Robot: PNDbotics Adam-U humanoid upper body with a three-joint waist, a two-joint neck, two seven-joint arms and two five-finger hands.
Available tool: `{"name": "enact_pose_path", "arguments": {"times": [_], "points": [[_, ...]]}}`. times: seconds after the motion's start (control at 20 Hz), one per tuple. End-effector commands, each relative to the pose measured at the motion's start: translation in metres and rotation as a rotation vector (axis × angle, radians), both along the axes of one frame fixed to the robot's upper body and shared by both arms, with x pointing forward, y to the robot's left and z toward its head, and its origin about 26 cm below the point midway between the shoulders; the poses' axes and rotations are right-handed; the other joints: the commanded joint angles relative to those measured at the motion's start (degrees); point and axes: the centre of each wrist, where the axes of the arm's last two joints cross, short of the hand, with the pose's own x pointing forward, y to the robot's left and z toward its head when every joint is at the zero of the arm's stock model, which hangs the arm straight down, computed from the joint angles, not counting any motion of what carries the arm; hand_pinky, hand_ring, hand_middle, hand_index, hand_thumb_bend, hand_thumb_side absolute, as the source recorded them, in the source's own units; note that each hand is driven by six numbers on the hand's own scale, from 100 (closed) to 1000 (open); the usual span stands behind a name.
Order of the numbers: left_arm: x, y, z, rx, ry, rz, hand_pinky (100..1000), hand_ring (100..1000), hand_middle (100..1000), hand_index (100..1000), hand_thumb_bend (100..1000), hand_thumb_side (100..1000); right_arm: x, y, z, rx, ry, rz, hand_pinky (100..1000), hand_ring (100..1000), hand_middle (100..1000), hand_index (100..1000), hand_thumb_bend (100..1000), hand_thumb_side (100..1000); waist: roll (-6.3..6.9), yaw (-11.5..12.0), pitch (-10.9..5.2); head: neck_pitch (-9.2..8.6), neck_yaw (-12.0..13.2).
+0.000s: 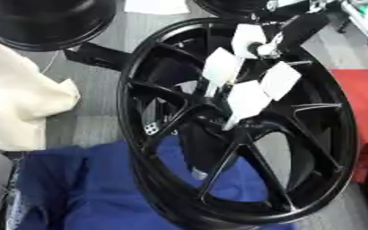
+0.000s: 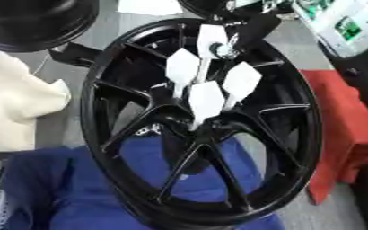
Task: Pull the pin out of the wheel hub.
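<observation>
Four white pins stand in the black wheel hub; the right robot hand (image 1: 246, 81) reaches down to the head of the rearmost one, grip unclear

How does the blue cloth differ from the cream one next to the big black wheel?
The blue cloth is dark and shows through the spokes of the wheel, reaching behind its lower part. The cream cloth is pale and lies off to the left, apart from the wheel. Both are rumpled fabric.
</observation>
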Motion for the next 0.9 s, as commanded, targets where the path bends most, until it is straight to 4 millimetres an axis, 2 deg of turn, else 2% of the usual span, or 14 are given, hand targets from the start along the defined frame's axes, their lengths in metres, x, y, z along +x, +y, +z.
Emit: {"name": "enact_pose_path", "arguments": {"times": [0.05,0.4,0.6,0.7,0.9], "points": [[-0.003,0.001,0.007,0.008,-0.027,0.000,748,776,650,753,114,748,-0.011,-0.003,0.027,0.053,-0.055,0.013,706,579,324,477,100,331,0.20,-0.06,-1.03,0.07,-0.27],[-0.004,0.002,0.007,0.009,-0.026,0.001,748,777,652,753,114,746,-0.026,-0.006,0.052,0.102,-0.117,0.010,704,570,308,461,100,236,0.20,-0.43,-1.45,0.19,-0.28],[-0.004,0.002,0.007,0.012,-0.026,0.003,748,777,652,753,113,745,-0.032,-0.019,0.067,0.128,-0.164,-0.022,705,563,306,462,100,225,0.23,-0.71,-1.61,0.26,-0.04],[-0.004,0.003,0.007,0.016,-0.027,0.005,748,777,652,753,111,744,-0.034,-0.032,0.073,0.143,-0.197,-0.058,706,559,305,461,100,224,0.28,-0.87,-1.62,0.38,0.28],[-0.005,0.005,0.008,0.020,-0.031,0.017,748,777,653,754,110,743,-0.037,-0.077,0.079,0.216,-0.257,-0.185,709,553,304,463,100,251,0.37,-1.22,-1.58,0.54,0.96]]}}
